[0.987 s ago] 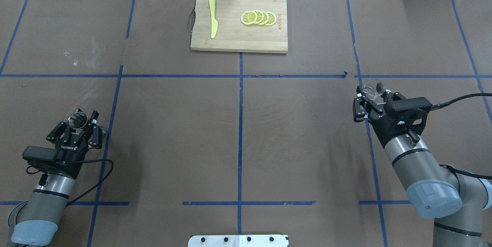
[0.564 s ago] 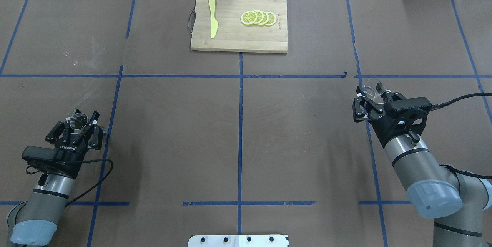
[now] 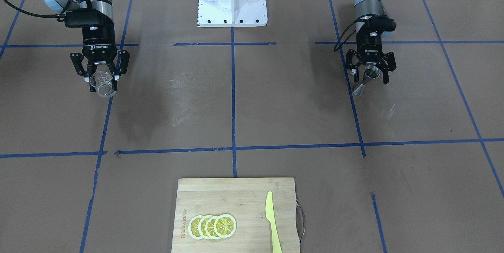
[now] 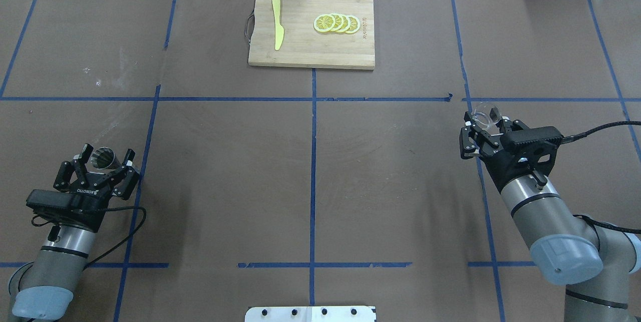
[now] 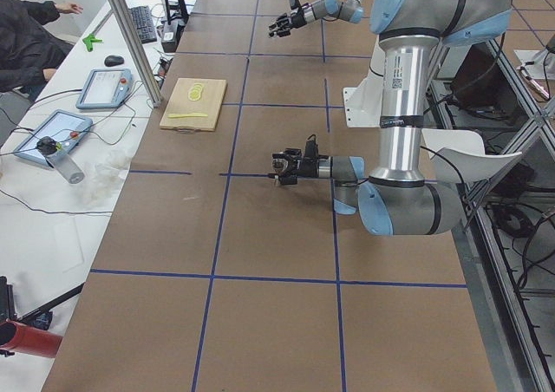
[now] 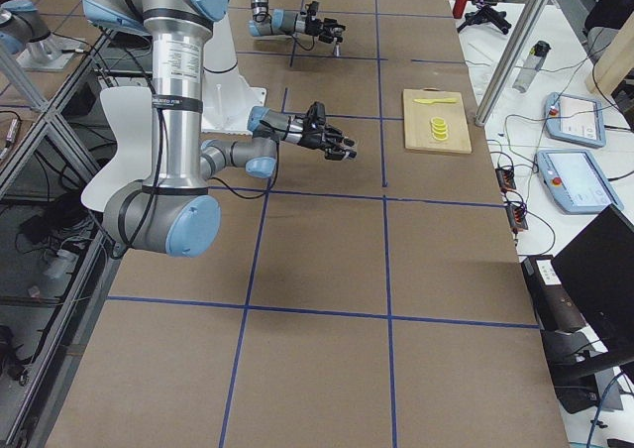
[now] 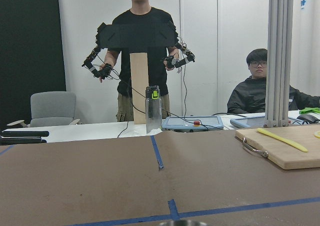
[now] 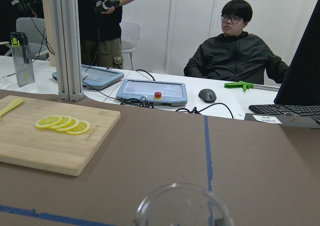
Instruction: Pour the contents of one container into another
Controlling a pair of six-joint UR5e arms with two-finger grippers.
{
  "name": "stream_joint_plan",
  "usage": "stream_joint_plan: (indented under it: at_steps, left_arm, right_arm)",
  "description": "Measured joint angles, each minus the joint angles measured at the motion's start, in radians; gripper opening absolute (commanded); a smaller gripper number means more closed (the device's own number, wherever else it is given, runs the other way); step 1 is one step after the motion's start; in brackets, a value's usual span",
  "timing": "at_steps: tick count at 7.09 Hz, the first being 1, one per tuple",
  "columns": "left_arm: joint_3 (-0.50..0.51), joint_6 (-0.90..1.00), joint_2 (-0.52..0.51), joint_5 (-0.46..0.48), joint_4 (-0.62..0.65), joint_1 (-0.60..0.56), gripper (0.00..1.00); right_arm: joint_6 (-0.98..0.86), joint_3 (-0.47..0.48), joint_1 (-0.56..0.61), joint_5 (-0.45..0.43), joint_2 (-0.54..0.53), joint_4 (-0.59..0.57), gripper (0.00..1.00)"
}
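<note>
Metal jigger (image 4: 104, 158) on the counter (image 4: 225, 162), glass cup (image 4: 485, 114) well apart.
Left pincer (image 4: 106, 153) released; right pincer (image 4: 485, 123) grasps the empty-looking cup; pour likely done.

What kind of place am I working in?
Probably a robotics lab: table gridded with blue tape, a control pendant on the side bench, a standing person wearing gear on both arms.

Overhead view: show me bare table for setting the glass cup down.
Bare: the wide middle between the jigger at the left gripper and the glass cup in the right gripper, up to the cutting board. Crowded only there.
</note>
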Motion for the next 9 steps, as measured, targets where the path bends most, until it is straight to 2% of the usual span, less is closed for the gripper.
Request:
stream_joint_plan:
  at_steps: [2,5,6,7,8,9]
  left_arm:
    - [-0.055,0.061,0.013,0.002,-0.027,-0.007,1.00]
    - [-0.093,0.374,0.025,-0.006,-0.300,-0.013,1.00]
    - [-0.116,0.435,0.055,-0.038,-0.357,-0.022,1.00]
    - [-0.157,0.460,0.113,-0.112,-0.381,-0.051,1.00]
    - [-0.189,0.468,0.173,-0.242,-0.389,-0.118,1.00]
    - [-0.203,0.471,0.224,-0.433,-0.388,-0.232,1.00]
  right_arm:
    - [0.000,0.001,0.000,0.000,0.000,0.000,0.00]
    - [-0.001,0.002,0.000,0.001,0.000,0.000,0.00]
    - [-0.001,0.003,0.000,0.001,0.000,0.000,0.00]
    - [-0.002,0.003,0.000,0.000,0.000,0.000,0.00]
    - [-0.001,0.003,0.000,0.000,0.000,0.000,0.00]
    - [-0.001,0.002,0.000,0.000,0.000,0.000,0.00]
